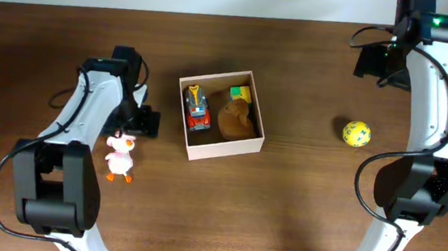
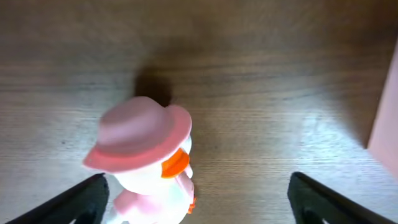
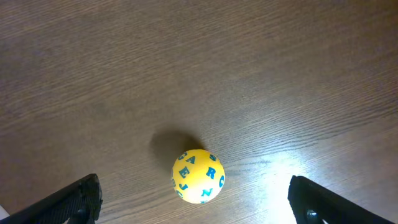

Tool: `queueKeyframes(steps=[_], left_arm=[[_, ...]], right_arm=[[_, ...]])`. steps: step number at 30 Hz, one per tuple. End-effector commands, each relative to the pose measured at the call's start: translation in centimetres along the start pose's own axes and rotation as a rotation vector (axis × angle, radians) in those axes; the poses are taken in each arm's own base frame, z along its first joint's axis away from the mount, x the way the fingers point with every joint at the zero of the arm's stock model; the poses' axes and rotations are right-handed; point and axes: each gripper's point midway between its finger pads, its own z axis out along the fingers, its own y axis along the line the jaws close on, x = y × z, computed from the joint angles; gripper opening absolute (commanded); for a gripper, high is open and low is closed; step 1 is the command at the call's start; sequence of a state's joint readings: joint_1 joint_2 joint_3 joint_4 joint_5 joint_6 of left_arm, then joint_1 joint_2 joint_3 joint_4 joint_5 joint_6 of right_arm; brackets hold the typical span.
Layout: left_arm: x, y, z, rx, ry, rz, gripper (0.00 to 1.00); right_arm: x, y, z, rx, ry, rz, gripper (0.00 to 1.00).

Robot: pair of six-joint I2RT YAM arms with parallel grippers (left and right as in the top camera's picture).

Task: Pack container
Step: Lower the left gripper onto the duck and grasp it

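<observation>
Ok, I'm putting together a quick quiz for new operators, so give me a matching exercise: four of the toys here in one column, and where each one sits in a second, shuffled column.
Things
1. duck
2. ball
3. truck
4. brown toy

Places
A. in the box, right half
B. on the table, left of the box
C. in the box, left half
D. on the table, right of the box

Pairs: 1-B, 2-D, 3-C, 4-A
</observation>
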State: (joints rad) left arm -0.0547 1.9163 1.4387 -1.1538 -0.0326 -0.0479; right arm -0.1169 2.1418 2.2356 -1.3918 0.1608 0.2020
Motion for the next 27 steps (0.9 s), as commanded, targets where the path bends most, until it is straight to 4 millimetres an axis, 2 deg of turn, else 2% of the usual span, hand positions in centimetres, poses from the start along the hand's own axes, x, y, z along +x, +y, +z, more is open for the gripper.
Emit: queueKeyframes(steps=[1,7,19,27], left_arm=[[0.4,-0.1,-0.3,0.012,-0.02,0.007,0.91],[0.5,1.5,0.6,-0.081,-0.03,-0.101,0.89],[0.4,2.3,0.7,-0.122,-0.039,-0.122,0.9],[2.0,2.2,2.5,-0.123,0.009,-0.119,0.9]], right_arm=[[-0.4,-0.1,-0.9,0.009,-0.028,-0.004,0.99],[-0.4,-0.1,-0.9,0.009,-0.029,-0.004,0.99],[-0.4,-0.1,-0.9,0.009,-0.028,-0.004,0.99],[-0.4,-0.1,-0.9,0.009,-0.028,-0.004,0.99]])
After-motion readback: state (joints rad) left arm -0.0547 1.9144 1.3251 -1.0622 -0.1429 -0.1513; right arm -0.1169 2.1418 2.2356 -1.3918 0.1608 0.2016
